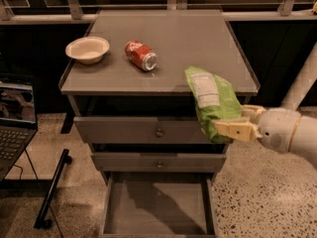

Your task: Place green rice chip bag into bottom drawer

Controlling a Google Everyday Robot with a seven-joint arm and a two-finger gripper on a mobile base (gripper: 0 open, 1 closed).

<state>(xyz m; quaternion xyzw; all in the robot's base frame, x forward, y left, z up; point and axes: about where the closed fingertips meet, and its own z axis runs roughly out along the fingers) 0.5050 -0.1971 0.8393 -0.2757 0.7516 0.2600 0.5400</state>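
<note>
The crinkly light-green rice chip bag (212,99) hangs beside the grey cabinet's (124,131) front right corner, higher than the open shallow grey bottom drawer (158,209). The gripper's (230,119) cream fingers are clamped on it.

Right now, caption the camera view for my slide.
End effector grips the green rice chip bag at the front right edge of the cabinet; the bottom drawer stands open below.

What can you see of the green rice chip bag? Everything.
The green rice chip bag is crinkly light-green film with a white label panel facing the camera. It hangs roughly upright before the right front corner of the cabinet, top tilted toward it. The gripper is shut on its lower right edge; whether the top touches the cabinet is unclear.
</note>
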